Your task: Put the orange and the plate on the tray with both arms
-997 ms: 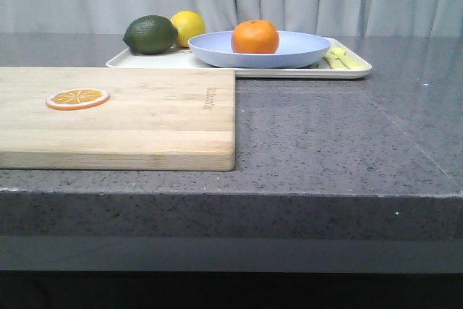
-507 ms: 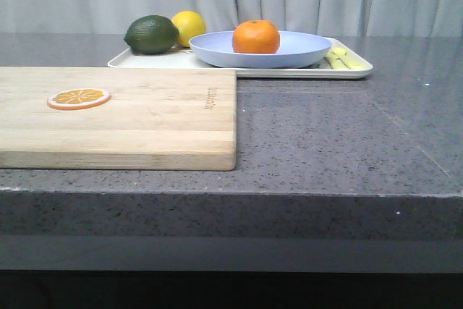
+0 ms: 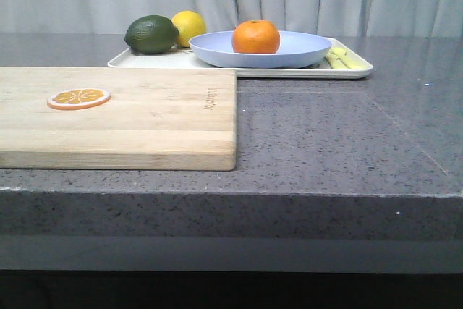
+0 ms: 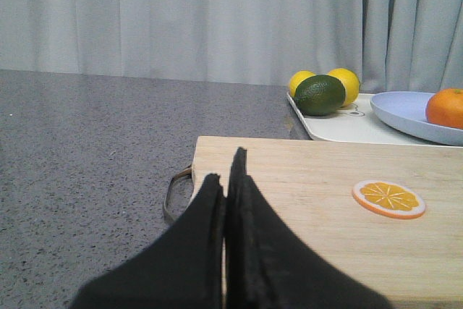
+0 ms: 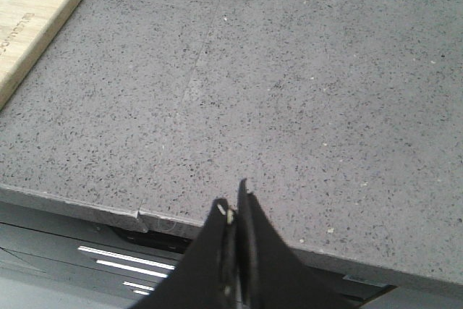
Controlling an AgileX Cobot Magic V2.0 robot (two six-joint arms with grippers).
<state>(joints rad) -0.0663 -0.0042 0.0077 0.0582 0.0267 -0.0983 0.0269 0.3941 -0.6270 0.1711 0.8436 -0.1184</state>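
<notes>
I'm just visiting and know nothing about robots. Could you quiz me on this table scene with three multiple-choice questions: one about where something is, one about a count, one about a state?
1. Where does the whole round bright orange fruit sit?
A. On the wooden cutting board
B. In the pale lavender-blue round plate
C. On the bare grey countertop

2. Apart from the orange, how many whole fruits lie on the flat white rectangular tray, counting in the left wrist view?
A. One
B. Three
C. Five

3. How do the black left gripper and right gripper stand?
A. Both shut, holding nothing
B. Both wide open
C. Each clamped on a fruit

Answers: 1 B, the orange rests in the plate, which is on the tray. 2 B, a dark green lime and two yellow lemons show. 3 A, each pair of fingers is pressed together with nothing between.
</notes>
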